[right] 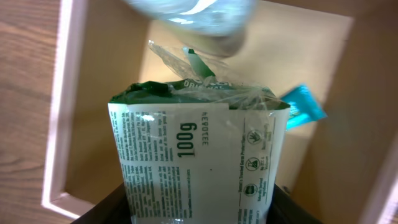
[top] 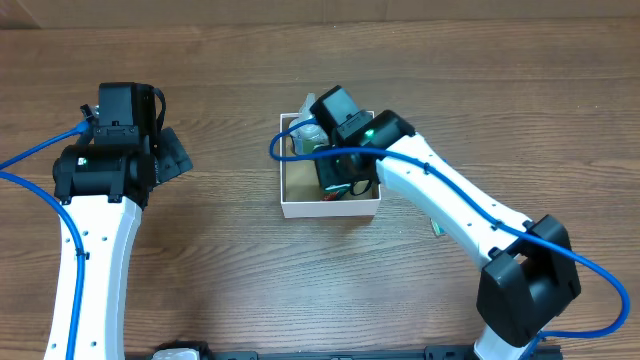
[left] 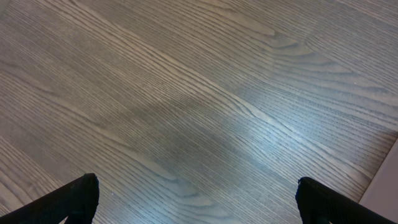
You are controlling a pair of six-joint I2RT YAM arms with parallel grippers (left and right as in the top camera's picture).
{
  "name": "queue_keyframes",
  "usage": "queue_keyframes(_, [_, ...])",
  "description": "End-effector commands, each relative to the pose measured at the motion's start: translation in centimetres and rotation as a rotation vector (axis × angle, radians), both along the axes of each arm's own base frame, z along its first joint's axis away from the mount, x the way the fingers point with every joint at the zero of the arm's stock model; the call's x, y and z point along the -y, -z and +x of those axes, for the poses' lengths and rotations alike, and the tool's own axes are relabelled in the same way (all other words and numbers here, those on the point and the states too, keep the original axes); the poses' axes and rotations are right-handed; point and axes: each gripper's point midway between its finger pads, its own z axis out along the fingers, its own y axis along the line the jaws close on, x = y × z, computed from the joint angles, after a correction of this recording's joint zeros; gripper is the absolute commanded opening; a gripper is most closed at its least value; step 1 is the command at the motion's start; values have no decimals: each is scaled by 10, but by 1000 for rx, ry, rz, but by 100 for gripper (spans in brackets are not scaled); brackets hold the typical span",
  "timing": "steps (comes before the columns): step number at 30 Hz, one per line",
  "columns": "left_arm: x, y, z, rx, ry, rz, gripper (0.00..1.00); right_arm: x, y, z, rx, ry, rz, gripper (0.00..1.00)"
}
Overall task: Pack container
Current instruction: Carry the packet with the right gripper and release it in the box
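Note:
The container is a square white-walled box with a brown inside, at the table's middle; it also shows in the right wrist view. My right gripper reaches into it and is shut on a white-and-green packet marked 100g, held over the box floor. A pale clear bottle lies at the box's far side, and a small teal sachet lies beside the packet. My left gripper is open and empty over bare wood, far left of the box.
A small green item lies on the table under the right arm. The box's outer wall shows in the left wrist view.

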Motion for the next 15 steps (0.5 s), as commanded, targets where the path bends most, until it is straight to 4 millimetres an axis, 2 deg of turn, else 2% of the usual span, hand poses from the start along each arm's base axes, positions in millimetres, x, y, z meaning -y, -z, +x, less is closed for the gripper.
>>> queue_keyframes(1, [-4,-5,1,16,-20,11,100,-12,-9,2,35,-8,23,46])
queue_keyframes(5, [-4,-5,1,16,-19,11,100,-12,-10,3,37,-8,25,46])
queue_keyframes(6, [-4,-5,1,16,-19,11,100,-12,-10,3,37,-9,25,49])
queue_keyframes(7, [-4,-5,1,16,-20,11,100,-13,-10,3,37,-9,25,58])
queue_keyframes(8, [-4,-5,1,16,-19,11,100,-13,-10,3,39,-10,26,78])
queue_keyframes(12, [-4,-5,1,16,-19,11,100,-14,-12,5,53,-27,29,92])
queue_keyframes(13, [-4,-5,1,16,-20,11,100,-15,-16,6,62,-26,35,99])
queue_keyframes(15, [-4,-5,1,16,-19,11,100,-16,-28,8,83,-33,47,100])
